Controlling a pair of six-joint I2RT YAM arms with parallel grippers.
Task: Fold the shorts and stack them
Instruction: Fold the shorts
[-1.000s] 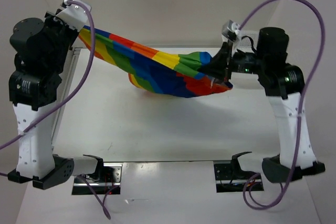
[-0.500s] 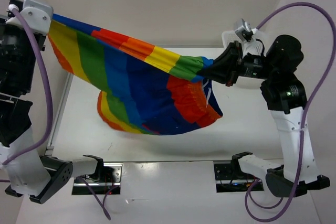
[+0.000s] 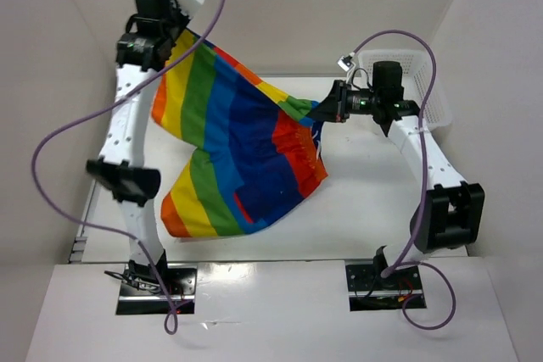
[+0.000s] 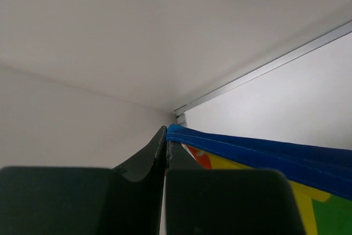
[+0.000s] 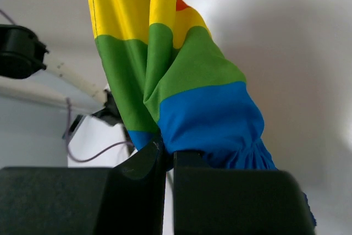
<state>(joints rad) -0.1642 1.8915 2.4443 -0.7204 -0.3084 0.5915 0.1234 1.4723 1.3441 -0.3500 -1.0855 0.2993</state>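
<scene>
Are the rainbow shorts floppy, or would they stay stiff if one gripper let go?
Probably very floppy: the shorts sag in folds between the left gripper and the right gripper. They seem light, since small fingertip pinches hold them up. Let go on one side, they would likely swing down and crumple.

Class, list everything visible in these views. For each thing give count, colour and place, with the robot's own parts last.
shorts: one pair, rainbow stripes, hanging spread between the two grippers.
basket: one, white mesh, far right corner of the table.
table: one, white, beneath the shorts.
cables: two, purple, one looping off each arm.
arms: two, white and black, reaching over the table.
left gripper: one, black, shut on the shorts' blue edge.
right gripper: one, black, shut on bunched blue cloth.
</scene>
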